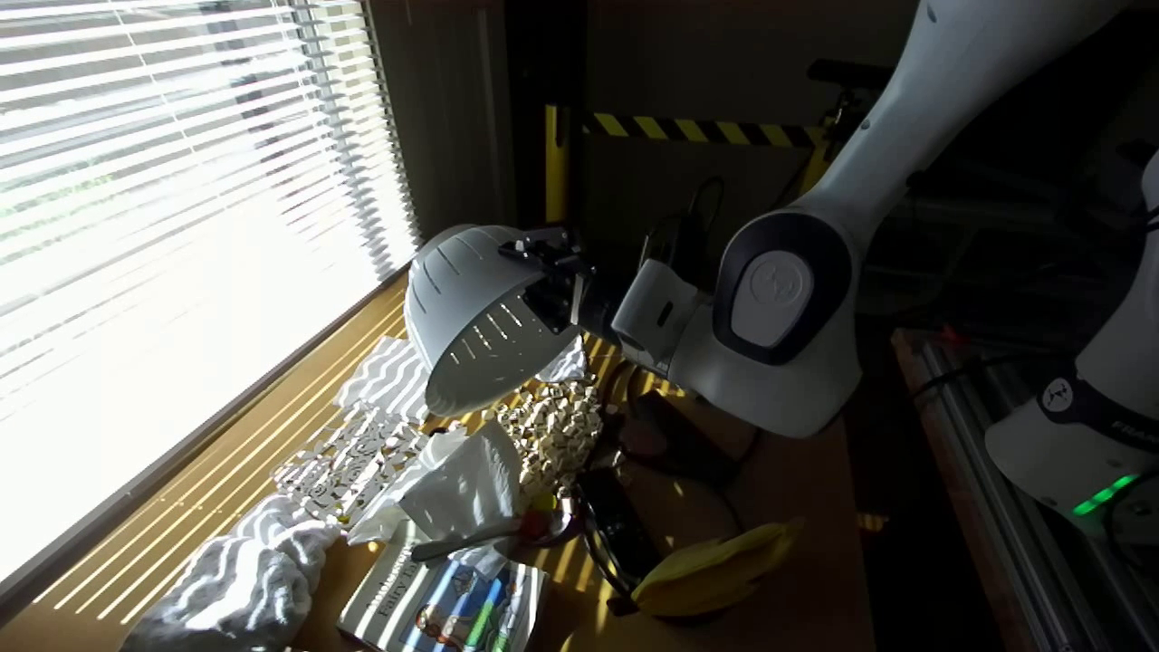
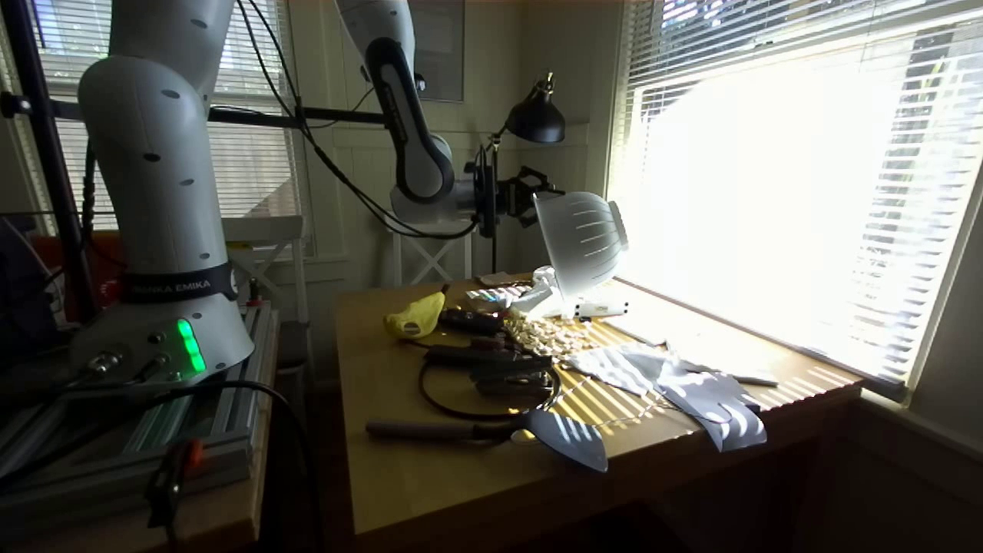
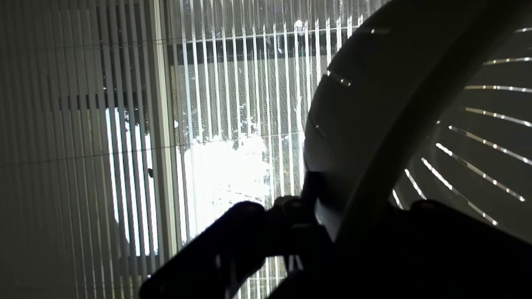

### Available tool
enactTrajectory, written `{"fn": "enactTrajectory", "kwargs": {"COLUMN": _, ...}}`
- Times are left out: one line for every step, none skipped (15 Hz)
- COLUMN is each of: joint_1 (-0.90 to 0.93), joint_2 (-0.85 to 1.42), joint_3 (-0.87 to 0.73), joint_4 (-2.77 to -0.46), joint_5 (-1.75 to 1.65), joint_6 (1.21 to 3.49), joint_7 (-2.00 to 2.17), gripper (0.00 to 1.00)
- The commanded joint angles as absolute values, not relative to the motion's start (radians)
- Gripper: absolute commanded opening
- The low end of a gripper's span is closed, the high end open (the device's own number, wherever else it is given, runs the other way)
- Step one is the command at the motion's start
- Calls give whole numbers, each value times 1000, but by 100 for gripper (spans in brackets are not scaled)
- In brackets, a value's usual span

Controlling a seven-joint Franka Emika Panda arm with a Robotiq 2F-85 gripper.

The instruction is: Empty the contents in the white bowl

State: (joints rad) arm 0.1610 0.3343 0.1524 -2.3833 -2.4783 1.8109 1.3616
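Observation:
The white bowl has slotted walls. It hangs in the air over the table, tipped far onto its side with its mouth turned sideways and down in both exterior views. My gripper is shut on the bowl's rim, one finger inside and one outside, and is dark against the light in the wrist view. The bowl's inner wall and lit slots show; I see no pieces on the visible part. A pile of small pale pieces lies on the table below the bowl, also in an exterior view.
Around the pile lie a striped cloth, a book, a yellow item, black cables and a spatula. The window blinds stand close beside the bowl. A black lamp stands behind.

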Motion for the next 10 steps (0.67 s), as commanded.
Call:
{"fn": "enactTrajectory", "kwargs": {"joint_1": 72, "joint_2": 269, "joint_3": 161, "joint_4": -2333, "joint_5": -2415, "joint_6": 2030, "joint_7": 1386, "gripper": 3}}
{"fn": "enactTrajectory", "kwargs": {"joint_1": 49, "joint_2": 260, "joint_3": 152, "joint_4": -2312, "joint_5": -2404, "joint_6": 2105, "joint_7": 1388, "gripper": 3}}
{"fn": "enactTrajectory", "kwargs": {"joint_1": 19, "joint_2": 253, "joint_3": 139, "joint_4": -2283, "joint_5": -2398, "joint_6": 2188, "joint_7": 1394, "gripper": 3}}
{"fn": "enactTrajectory", "kwargs": {"joint_1": -39, "joint_2": 247, "joint_3": 154, "joint_4": -2255, "joint_5": -2397, "joint_6": 2273, "joint_7": 1395, "gripper": 3}}
{"fn": "enactTrajectory", "kwargs": {"joint_1": -92, "joint_2": 251, "joint_3": 157, "joint_4": -2211, "joint_5": -2392, "joint_6": 2357, "joint_7": 1389, "gripper": 3}}
{"fn": "enactTrajectory", "kwargs": {"joint_1": -143, "joint_2": 260, "joint_3": 160, "joint_4": -2172, "joint_5": -2392, "joint_6": 2442, "joint_7": 1390, "gripper": 3}}
{"fn": "enactTrajectory", "kwargs": {"joint_1": -188, "joint_2": 264, "joint_3": 157, "joint_4": -2131, "joint_5": -2377, "joint_6": 2528, "joint_7": 1380, "gripper": 3}}
{"fn": "enactTrajectory", "kwargs": {"joint_1": -240, "joint_2": 281, "joint_3": 159, "joint_4": -2084, "joint_5": -2368, "joint_6": 2614, "joint_7": 1372, "gripper": 3}}
{"fn": "enactTrajectory", "kwargs": {"joint_1": -291, "joint_2": 293, "joint_3": 165, "joint_4": -2038, "joint_5": -2349, "joint_6": 2700, "joint_7": 1357, "gripper": 3}}
{"fn": "enactTrajectory", "kwargs": {"joint_1": -338, "joint_2": 314, "joint_3": 165, "joint_4": -1987, "joint_5": -2330, "joint_6": 2786, "joint_7": 1344, "gripper": 3}}
